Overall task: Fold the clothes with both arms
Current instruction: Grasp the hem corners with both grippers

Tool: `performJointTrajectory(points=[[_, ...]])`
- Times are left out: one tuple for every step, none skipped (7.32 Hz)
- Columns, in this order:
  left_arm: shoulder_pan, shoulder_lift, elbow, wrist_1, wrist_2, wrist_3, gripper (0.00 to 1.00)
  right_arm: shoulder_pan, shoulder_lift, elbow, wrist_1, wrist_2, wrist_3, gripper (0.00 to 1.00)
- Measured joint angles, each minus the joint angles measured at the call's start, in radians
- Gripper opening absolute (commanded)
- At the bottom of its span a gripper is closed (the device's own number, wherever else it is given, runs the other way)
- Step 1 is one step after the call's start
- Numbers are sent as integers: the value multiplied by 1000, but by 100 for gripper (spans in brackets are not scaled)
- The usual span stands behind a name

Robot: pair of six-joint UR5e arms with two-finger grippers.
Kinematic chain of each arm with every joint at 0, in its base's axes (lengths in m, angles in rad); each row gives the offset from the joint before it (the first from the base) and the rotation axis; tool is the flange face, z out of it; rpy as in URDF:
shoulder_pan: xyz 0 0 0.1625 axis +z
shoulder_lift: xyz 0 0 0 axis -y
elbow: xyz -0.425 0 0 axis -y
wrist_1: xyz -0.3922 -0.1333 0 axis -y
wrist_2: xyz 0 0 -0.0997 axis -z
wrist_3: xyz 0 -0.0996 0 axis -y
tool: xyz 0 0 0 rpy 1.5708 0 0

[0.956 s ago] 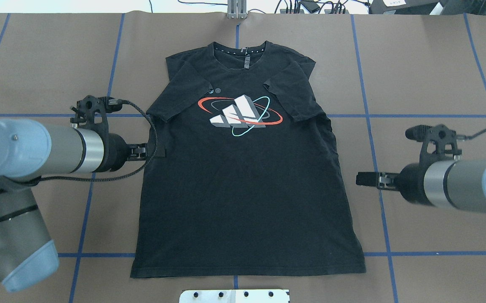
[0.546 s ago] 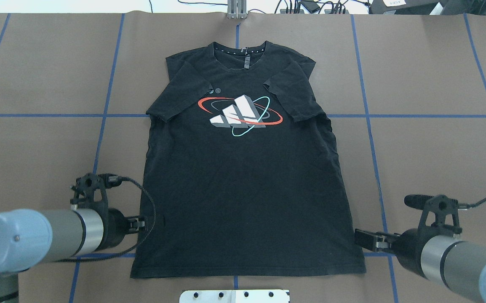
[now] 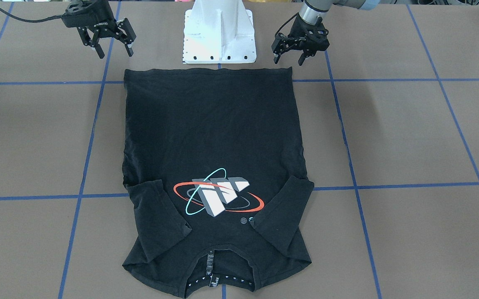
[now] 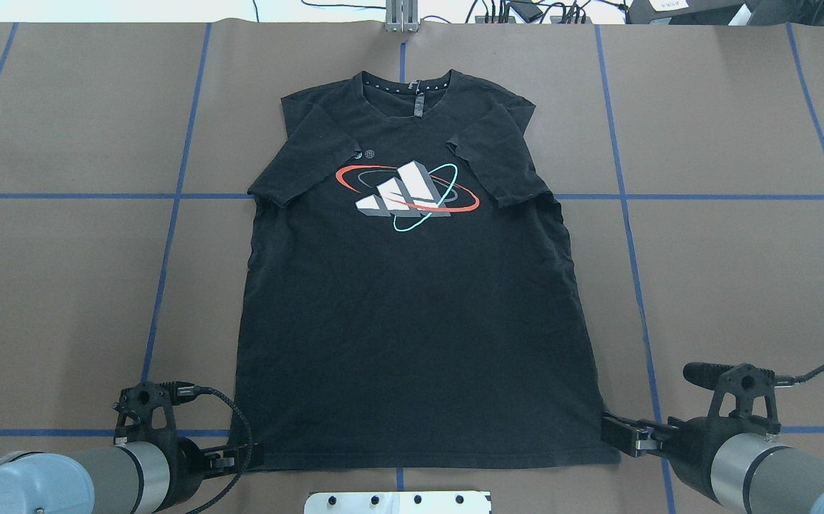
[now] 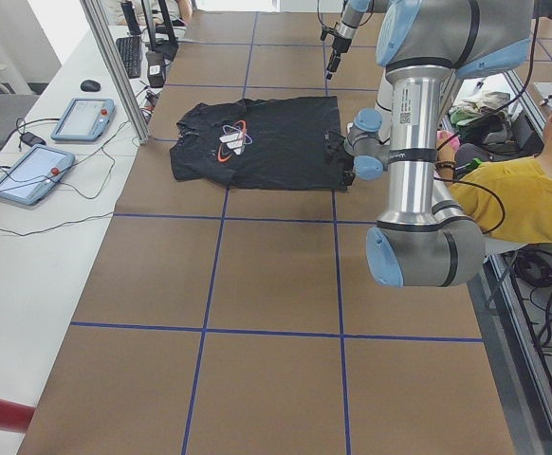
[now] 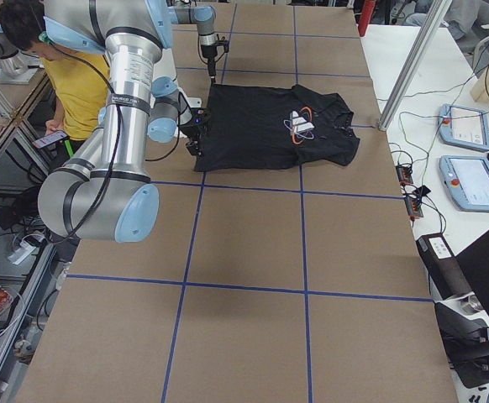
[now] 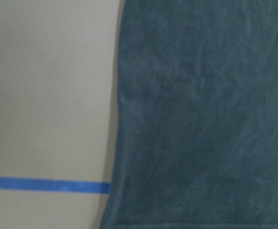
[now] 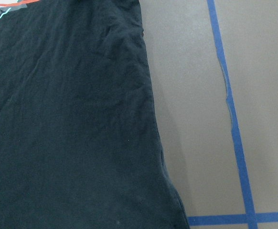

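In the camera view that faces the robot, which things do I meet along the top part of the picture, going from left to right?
the right gripper → the white mounting pedestal → the left gripper

I see a robotics lab: my table (image 4: 55,300) has a blue tape grid (image 4: 98,195), and two teach pendants (image 5: 31,172) lie on the side bench (image 5: 10,256).

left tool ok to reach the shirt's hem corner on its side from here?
Likely yes. The left tool hangs open right at the T-shirt's hem corner, and nothing shows between them. The white pedestal stands off to one side, clear of that path.
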Motion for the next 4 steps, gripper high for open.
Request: performJointTrajectory(points=[[7, -5, 21, 0, 2, -2, 88, 0, 0, 0, 0, -1, 0, 100], [10, -14, 42, 0, 2, -2, 70, -1, 0, 0, 0, -2, -1, 100], [11, -19, 53, 0, 1, -2, 56, -2, 0, 0, 0, -2, -1, 100], [12, -20, 58, -1, 1, -1, 41, -2, 1, 0, 0, -2, -1, 100]])
